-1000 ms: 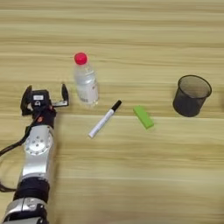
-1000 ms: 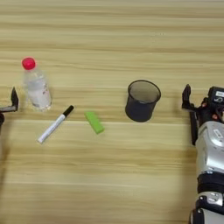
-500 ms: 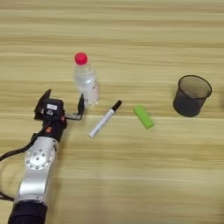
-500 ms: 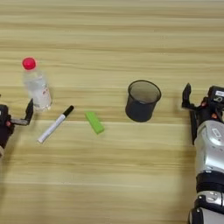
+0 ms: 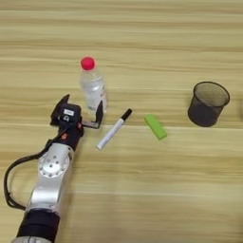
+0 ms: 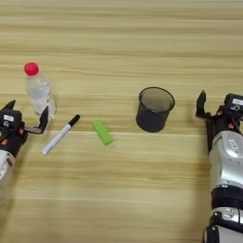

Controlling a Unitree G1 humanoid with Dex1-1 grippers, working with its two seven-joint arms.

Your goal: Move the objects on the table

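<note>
The left gripper (image 5: pixel 81 110) has swung in from the table's left and now sits fingers spread, its right finger just beside the bottle (image 5: pixel 93 87), perhaps brushing its base. That suggests a bottle grasp, with the marker (image 5: pixel 114 128) just right. The light-wood table (image 5: pixel 142 199) offers ample room; the right gripper (image 6: pixel 205 105) idles beside the mesh cup (image 6: pixel 154 109).

No readable text — none anywhere

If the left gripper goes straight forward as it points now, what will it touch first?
Most likely the clear bottle: the open left gripper points up the table, the bottle's base close ahead, just beyond its right finger. Depth is unclear.
</note>
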